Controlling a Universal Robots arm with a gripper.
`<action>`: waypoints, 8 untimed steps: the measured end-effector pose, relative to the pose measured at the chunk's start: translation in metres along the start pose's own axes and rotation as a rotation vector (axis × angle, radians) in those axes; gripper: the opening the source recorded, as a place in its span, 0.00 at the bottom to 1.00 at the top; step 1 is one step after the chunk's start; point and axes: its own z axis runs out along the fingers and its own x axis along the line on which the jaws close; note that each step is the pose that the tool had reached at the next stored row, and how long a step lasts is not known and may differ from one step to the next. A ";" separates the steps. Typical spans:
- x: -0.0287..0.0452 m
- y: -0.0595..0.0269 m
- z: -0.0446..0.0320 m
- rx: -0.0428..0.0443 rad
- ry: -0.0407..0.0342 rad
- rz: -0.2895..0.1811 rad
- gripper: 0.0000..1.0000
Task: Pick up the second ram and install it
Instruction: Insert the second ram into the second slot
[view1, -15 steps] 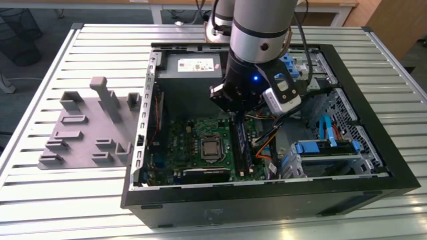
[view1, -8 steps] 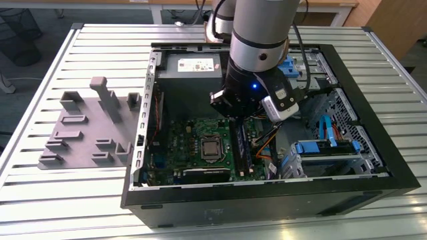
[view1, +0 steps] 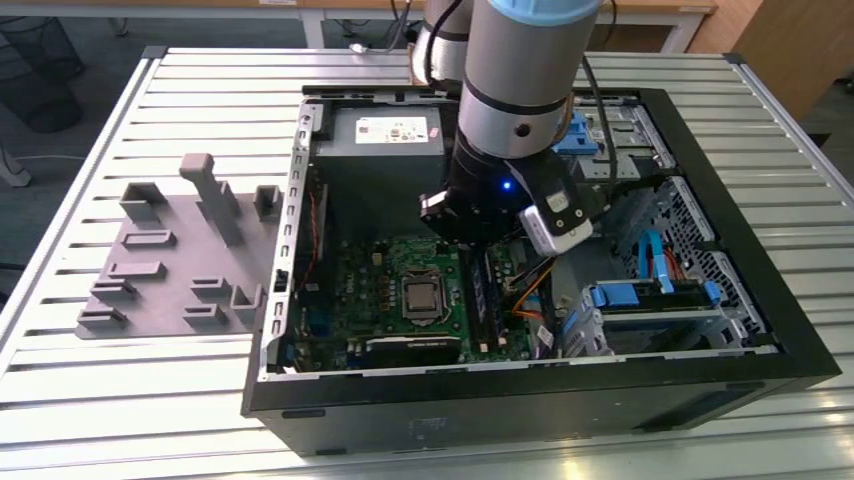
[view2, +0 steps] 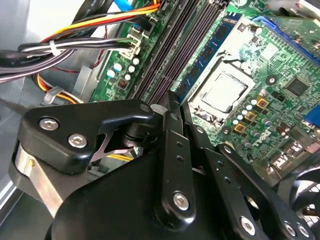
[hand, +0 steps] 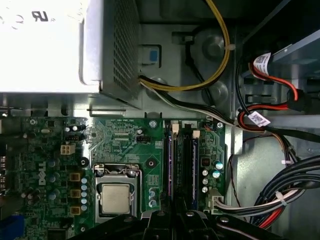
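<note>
Cables (hand: 260, 200) crowd the memory slots where the end effector (view2: 172, 107), clenched on the second ram (view2: 200, 65), stands beside the silver chip (hand: 116, 197).

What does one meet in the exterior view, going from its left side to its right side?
Grey plastic tray → case's left wall → silver chip on the motherboard → memory slots below the arm's hand → blue drive bay → case's right wall.
</note>
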 end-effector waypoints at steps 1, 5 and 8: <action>0.0000 -0.0003 0.0013 0.0000 0.0000 0.005 0.14; 0.0000 -0.0005 0.0016 0.0001 0.0002 0.007 0.14; -0.0001 -0.0005 0.0027 -0.0006 0.0002 0.008 0.14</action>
